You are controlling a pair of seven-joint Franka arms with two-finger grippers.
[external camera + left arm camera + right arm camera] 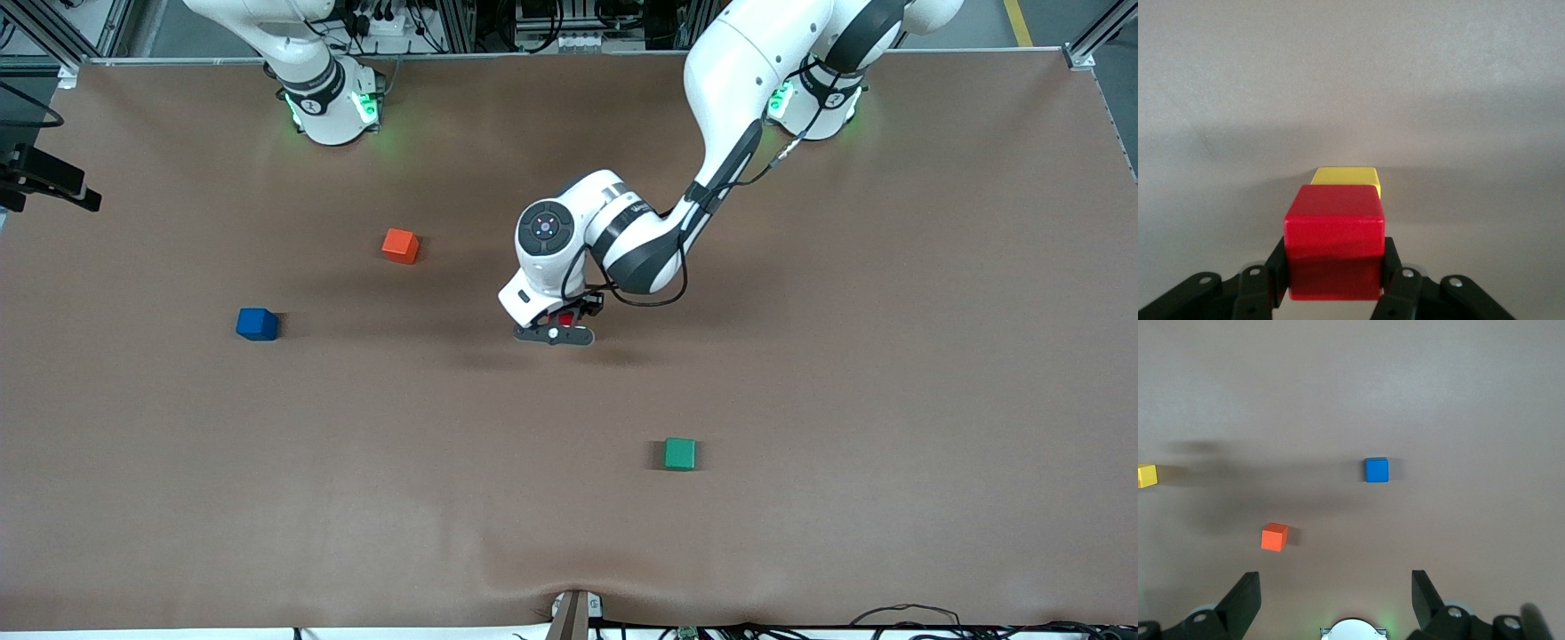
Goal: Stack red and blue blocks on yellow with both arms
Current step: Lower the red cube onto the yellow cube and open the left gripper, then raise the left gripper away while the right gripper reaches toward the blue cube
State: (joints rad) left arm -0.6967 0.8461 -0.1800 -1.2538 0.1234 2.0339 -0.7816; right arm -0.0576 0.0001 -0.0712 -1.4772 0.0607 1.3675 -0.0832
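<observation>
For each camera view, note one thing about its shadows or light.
Front view: a soft shadow lies on the table under the left gripper, green lights glow at both arm bases. Left wrist view: the red block is darker on its lower face. Right wrist view: long blurred shadows cross the table near the orange-red cube.

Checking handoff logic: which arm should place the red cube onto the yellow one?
Left. The left gripper is shut on the small matte red cube, just above the small matte yellow cube. The right gripper is open, empty.
</observation>
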